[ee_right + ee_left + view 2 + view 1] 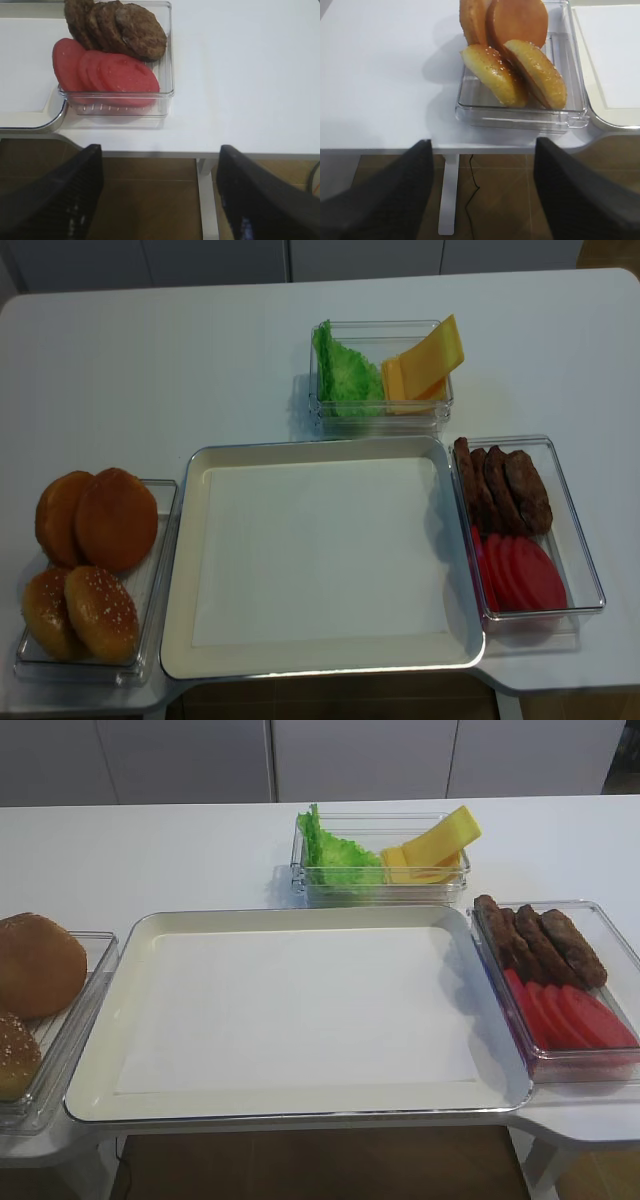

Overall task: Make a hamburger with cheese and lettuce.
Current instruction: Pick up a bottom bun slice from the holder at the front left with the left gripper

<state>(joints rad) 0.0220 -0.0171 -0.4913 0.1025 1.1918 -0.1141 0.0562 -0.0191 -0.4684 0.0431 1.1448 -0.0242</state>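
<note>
The lettuce, green and ruffled, and the cheese, leaning yellow-orange slices, share a clear box at the back of the table; both also show in the realsense view, lettuce and cheese. No flat bun half with a pale cut face shows in any view. My left gripper is open and empty, off the table's front edge in front of the bun box. My right gripper is open and empty, off the front edge in front of the tomato box. Neither gripper shows in the exterior views.
A large cream tray with white paper lies in the middle. A clear box at the left holds domed brown buns and sesame buns. A clear box at the right holds brown patties and red tomato slices.
</note>
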